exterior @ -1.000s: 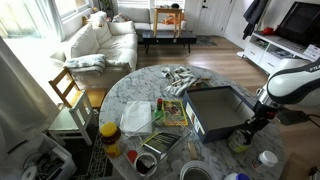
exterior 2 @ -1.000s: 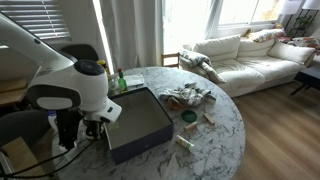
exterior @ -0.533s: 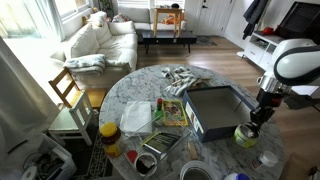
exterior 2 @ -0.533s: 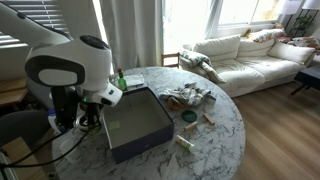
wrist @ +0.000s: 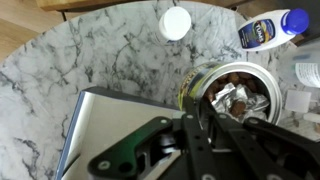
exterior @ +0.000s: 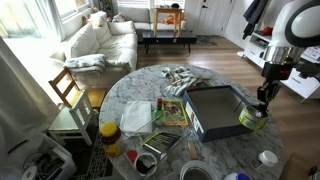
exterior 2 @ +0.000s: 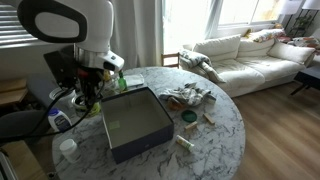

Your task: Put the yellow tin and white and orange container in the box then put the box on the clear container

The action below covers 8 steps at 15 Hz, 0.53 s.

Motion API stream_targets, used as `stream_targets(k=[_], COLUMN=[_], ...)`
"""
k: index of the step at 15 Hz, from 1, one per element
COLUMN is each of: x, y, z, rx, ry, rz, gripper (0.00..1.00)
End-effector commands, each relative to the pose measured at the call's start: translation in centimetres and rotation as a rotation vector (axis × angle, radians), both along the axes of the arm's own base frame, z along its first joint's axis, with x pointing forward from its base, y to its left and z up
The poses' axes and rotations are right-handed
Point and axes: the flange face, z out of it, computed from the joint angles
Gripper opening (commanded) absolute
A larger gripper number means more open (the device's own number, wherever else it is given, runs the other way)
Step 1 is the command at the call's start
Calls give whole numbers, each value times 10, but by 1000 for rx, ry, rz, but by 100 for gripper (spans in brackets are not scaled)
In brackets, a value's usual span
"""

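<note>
The gripper has risen from the tabletop over the last second and carries the yellow tin with it, its fingers closed on the tin's rim. A second ago the tin stood on the marble table. It now hangs in the air just beside the right corner of the grey box, at about wall height. This looks like the first pick made, with the tin not yet inside the box.

The white tub stands untouched on the table, nearer the camera and well apart from the box.

In the wrist view the box lies just left of the tin, so a short move left should carry the tin over the wall. The box floor shows nothing in the way. The table edge runs close at the top left, and a blue-capped bottle lies near the tub.
</note>
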Motion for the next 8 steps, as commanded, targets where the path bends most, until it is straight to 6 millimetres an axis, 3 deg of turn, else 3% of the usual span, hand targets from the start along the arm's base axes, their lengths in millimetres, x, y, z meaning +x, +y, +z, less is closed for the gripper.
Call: stream_targets(k=[1, 8], x=[33, 86], y=[-1, -20], z=[-7, -75], rx=[-6, -69], ry=[-43, -139], rz=[-42, -172], gripper=[3, 3])
